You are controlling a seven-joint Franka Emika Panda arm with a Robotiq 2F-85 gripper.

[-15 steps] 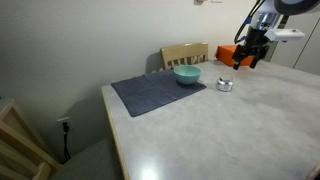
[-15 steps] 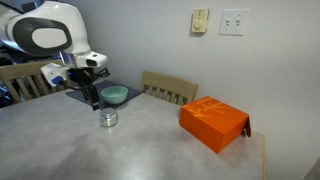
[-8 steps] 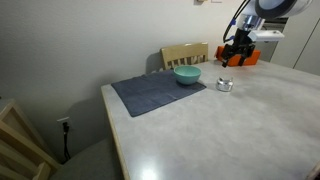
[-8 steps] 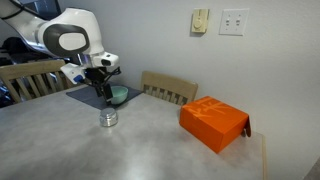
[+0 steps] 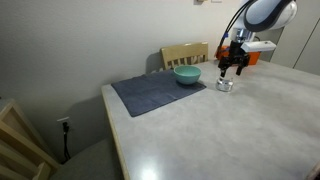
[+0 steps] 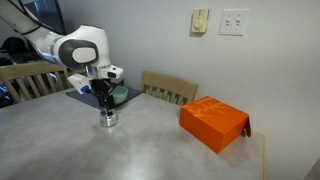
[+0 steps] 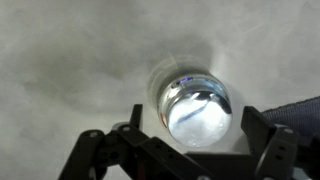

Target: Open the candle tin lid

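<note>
The candle tin (image 5: pixel 225 86) is a small round silvery tin on the grey table, with its flat shiny lid (image 7: pixel 197 108) on top. It also shows in an exterior view (image 6: pixel 107 119) and fills the middle of the wrist view. My gripper (image 5: pixel 228 71) hangs directly above the tin, fingers pointing down, also seen in an exterior view (image 6: pixel 103 102). In the wrist view the open gripper (image 7: pixel 196 128) has its two dark fingers spread on either side of the lid, not touching it.
A teal bowl (image 5: pixel 187 75) sits on a dark mat (image 5: pixel 158 92) just beside the tin. An orange box (image 6: pixel 213 122) lies further along the table. A wooden chair (image 5: pixel 185 53) stands behind the table against the wall.
The arm has moved a short way toward the tin and lowered, so the gripper now hangs right above the tin.
</note>
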